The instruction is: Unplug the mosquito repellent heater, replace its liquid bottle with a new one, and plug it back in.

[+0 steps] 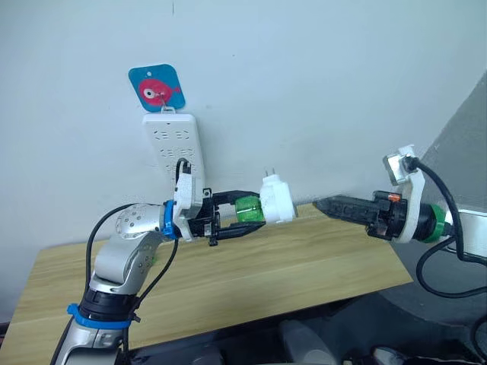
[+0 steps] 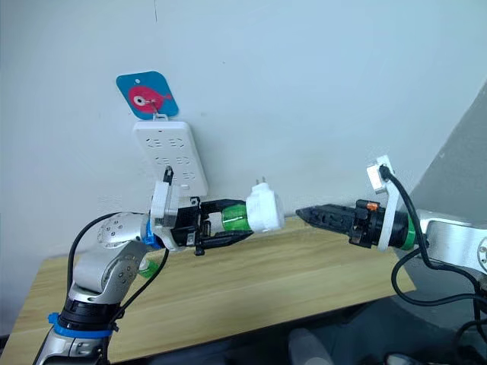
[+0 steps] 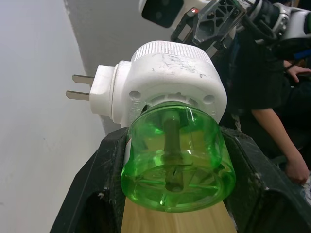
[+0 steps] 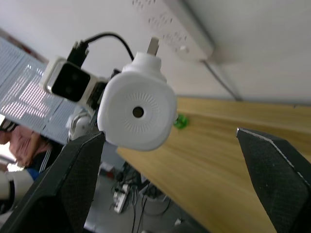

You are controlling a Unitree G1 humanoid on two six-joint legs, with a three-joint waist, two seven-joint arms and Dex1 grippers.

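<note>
One wooden table (image 1: 304, 266) runs along the wall, with a white power strip (image 1: 173, 148) hanging above its back edge under a blue fish tag (image 1: 157, 87). Left gripper (image 1: 242, 215) is clamped on a green liquid bottle (image 1: 249, 210), held in the air above the table's middle. The mosquito repellent heater (image 1: 277, 199) sits on the bottle's end, unplugged, prongs pointing up. Right gripper (image 1: 323, 205) faces the heater's round face, just beside it without touching, fingers spread wide in the right wrist view.
</note>
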